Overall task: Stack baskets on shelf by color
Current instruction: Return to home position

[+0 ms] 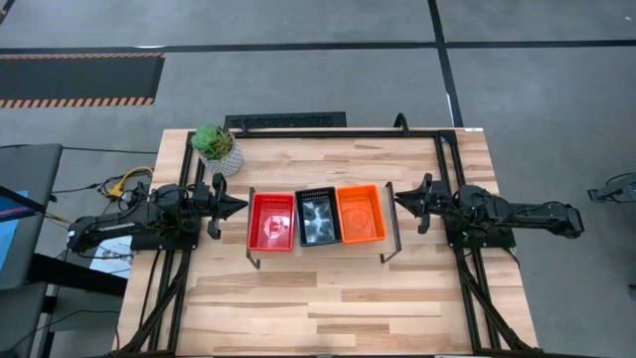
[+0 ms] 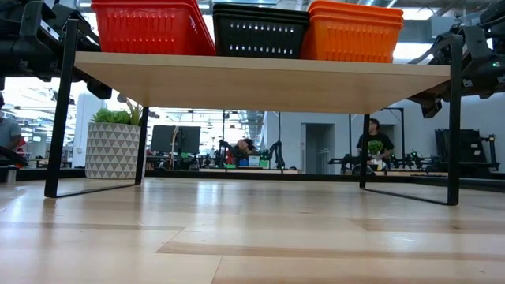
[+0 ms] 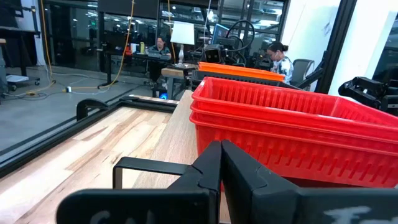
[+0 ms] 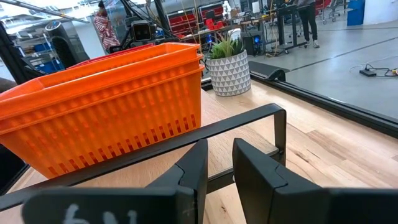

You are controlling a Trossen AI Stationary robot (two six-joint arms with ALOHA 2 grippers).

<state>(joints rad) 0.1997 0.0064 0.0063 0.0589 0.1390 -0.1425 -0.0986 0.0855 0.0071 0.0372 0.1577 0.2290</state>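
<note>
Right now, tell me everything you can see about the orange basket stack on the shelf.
The orange baskets are nested in one stack, with slotted plastic walls under solid rims, upright and open-topped. They stand on the shelf at the end nearest the right gripper, which is clear of them. Beside them are the black baskets; whether the stacks touch I cannot tell.

The shelf (image 1: 318, 252), a low light-wood board on thin black metal legs, stands level at the middle of the table (image 1: 298, 308); three nested stacks sit upright in a row along it, rims up; the red baskets (image 1: 271, 221) at its left end in the high view; the black baskets (image 1: 316, 218) in the middle; the orange baskets (image 1: 361, 214) at its right end; neighbouring stacks stand just beside each other; all have slotted mesh walls.
</note>
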